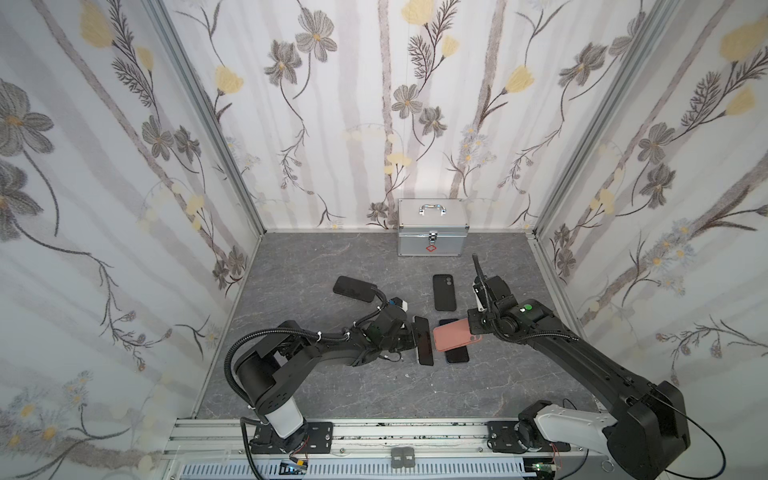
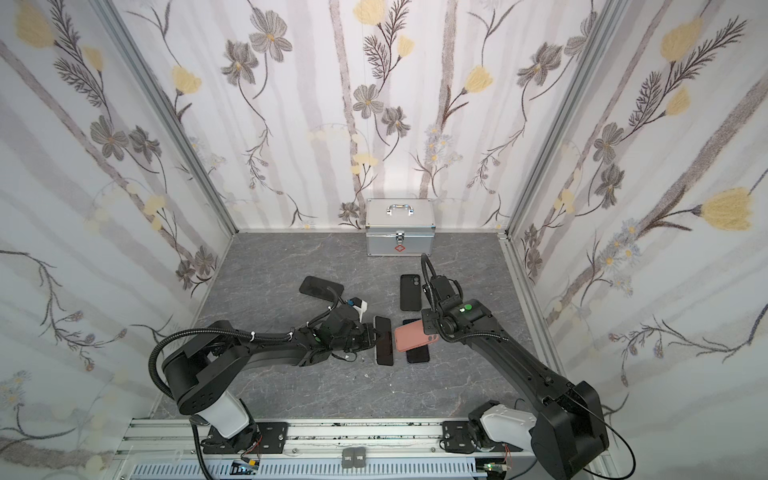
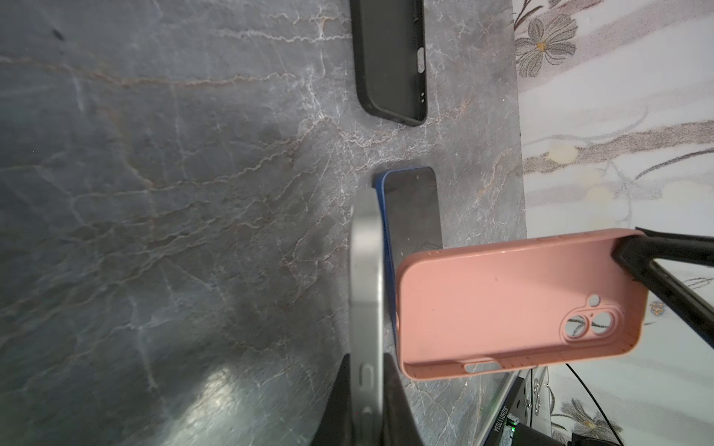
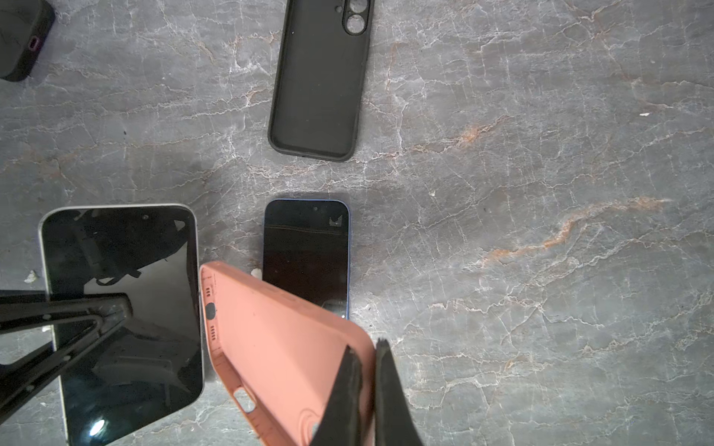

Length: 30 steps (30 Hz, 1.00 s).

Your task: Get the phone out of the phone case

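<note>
The phone [image 1: 424, 341], with a dark screen and a silver frame, is out of the pink case [image 1: 455, 336] and held at the middle of the surface [image 1: 332, 386]. The left jaws are clamped on it partway along its long side. In the left wrist view the phone [image 3: 367, 270] shows edge-on, with one finger on its front face and one on its back. It appears to be raised off the surface rather than lying on it. Just to its right in both top views, the right jaws are pinched together on the wall of the pink case at the end with the camera cut-out. The case is empty and tilted, and its hollow side faces the phone. The near edges of the phone and the case sit just beside each other; whether they touch cannot be told. Under the raised case a blue-edged phone [image 4: 305, 251] lies flat, screen up. Beyond it lies an empty black case [image 1: 444, 292], open side up. A dark cased phone [image 1: 353, 288] lies farther left, and a closed metal box [image 1: 431, 232] stands at the back wall.
</note>
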Each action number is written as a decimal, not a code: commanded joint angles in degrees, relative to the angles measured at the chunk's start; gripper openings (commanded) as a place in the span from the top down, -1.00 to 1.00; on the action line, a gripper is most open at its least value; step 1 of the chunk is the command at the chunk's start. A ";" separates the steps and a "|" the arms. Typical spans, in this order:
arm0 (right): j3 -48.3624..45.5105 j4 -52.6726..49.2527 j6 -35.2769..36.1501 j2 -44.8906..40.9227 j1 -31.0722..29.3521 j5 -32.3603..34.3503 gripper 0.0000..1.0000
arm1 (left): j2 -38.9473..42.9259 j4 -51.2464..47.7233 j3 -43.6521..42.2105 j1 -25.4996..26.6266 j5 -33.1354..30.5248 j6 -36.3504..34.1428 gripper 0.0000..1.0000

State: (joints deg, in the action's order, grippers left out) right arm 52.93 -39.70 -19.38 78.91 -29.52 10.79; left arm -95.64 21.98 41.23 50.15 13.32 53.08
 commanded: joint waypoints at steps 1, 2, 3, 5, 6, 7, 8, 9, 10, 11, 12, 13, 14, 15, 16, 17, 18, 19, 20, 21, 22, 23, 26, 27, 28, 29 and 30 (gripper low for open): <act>0.46 3.04 0.22 0.95 -0.43 1.06 1.00 | -0.24 2.96 0.05 -0.05 0.73 2.98 1.00; 0.60 3.19 0.14 1.22 -0.62 1.10 1.00 | -0.63 2.92 0.12 -0.04 0.87 3.31 1.00; 0.69 3.39 0.05 1.46 -0.79 1.25 1.00 | -0.88 2.87 0.08 -0.01 1.09 3.27 1.00; 0.69 3.72 -0.21 1.89 -1.19 1.71 1.00 | -1.20 2.83 -0.01 -0.08 0.76 3.32 1.00; 0.69 3.76 -0.30 2.14 -1.41 2.03 1.00 | -1.29 2.83 -0.20 -0.09 0.69 3.33 1.00; 0.61 3.89 -0.54 2.29 -1.58 2.68 1.00 | -1.24 2.90 -0.27 -0.06 0.58 3.26 1.00; 0.45 4.09 -0.65 2.47 -1.81 3.23 1.00 | -1.39 2.90 -0.47 -0.23 0.47 3.08 1.00; 0.27 4.28 -0.75 2.64 -1.93 3.78 1.00 | -1.55 2.87 -0.60 -0.08 0.41 3.13 0.99; 0.09 4.52 -0.88 2.81 -2.10 4.17 1.00 | -1.76 2.90 -0.69 -0.14 0.38 3.28 0.95; -0.01 4.85 -0.92 3.07 -2.14 4.38 1.00 | -1.98 2.89 -0.68 -0.08 0.43 3.31 0.91; -0.10 5.07 -0.93 3.37 -2.25 4.39 1.00 | -2.06 2.90 -0.85 -0.07 0.48 3.34 0.88; -0.10 5.22 -0.93 3.65 -2.40 4.48 1.00 | -2.03 2.88 -0.85 -0.17 0.39 3.32 0.84; -0.10 5.42 -1.01 3.94 -2.56 4.50 1.00 | -2.10 2.94 -0.98 -0.18 0.30 3.25 0.80; -0.19 5.73 -1.10 4.18 -2.66 4.45 1.00 | -2.10 2.90 -0.98 -0.20 0.30 3.17 0.78; -0.27 5.93 -1.23 4.47 -2.86 4.48 1.00 | -2.15 2.98 -1.03 -0.17 0.35 3.01 0.75; -0.28 6.08 -1.34 4.79 -2.98 4.56 1.00 | -2.27 2.93 -1.07 -0.23 0.42 2.75 0.71; -0.36 6.19 -1.37 5.01 -3.00 4.58 1.00 | -2.34 2.94 -1.06 -0.25 0.56 2.57 0.68; -0.43 6.41 -1.39 5.28 -3.13 4.48 1.00 | -2.31 2.84 -1.21 -0.25 0.55 2.64 0.64; -0.50 6.63 -1.37 5.51 -3.13 4.25 1.00 | -2.43 2.95 -1.32 -0.27 0.56 2.55 0.60; -0.54 6.74 -1.23 5.70 -3.24 3.91 1.00 | -2.45 2.90 -1.33 -0.36 0.64 2.40 0.55; -0.47 6.76 -1.11 5.94 -3.25 3.55 1.00 | -2.60 2.85 -1.30 -0.30 0.74 2.23 0.51; -0.46 6.81 -1.02 6.14 -3.31 3.36 1.00 | -2.69 2.86 -1.33 -0.28 0.80 2.25 0.48; -0.63 6.83 -0.93 6.43 -3.36 3.45 1.00 | -3.01 2.90 -1.33 -0.38 1.08 2.18 0.42; -0.62 6.91 -0.92 6.43 -3.36 3.60 1.00 | -3.21 2.88 -1.45 -0.41 1.14 2.13 0.39; -0.63 6.81 -0.93 6.41 -3.43 3.66 1.00 | -3.29 2.97 -1.43 -0.48 1.13 2.20 0.36; -0.63 6.80 -0.93 6.43 -3.44 3.75 1.00 | -3.40 2.94 -1.50 -0.49 1.09 2.19 0.31; -0.63 6.79 -0.93 6.43 -3.40 3.97 1.00 | -3.44 2.86 -1.42 -0.40 1.09 2.29 0.27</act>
State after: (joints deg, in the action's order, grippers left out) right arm 52.38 -35.31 -19.88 85.08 -32.77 14.09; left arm -98.74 23.68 39.86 49.76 13.98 55.46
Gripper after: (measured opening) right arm 0.054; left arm 0.351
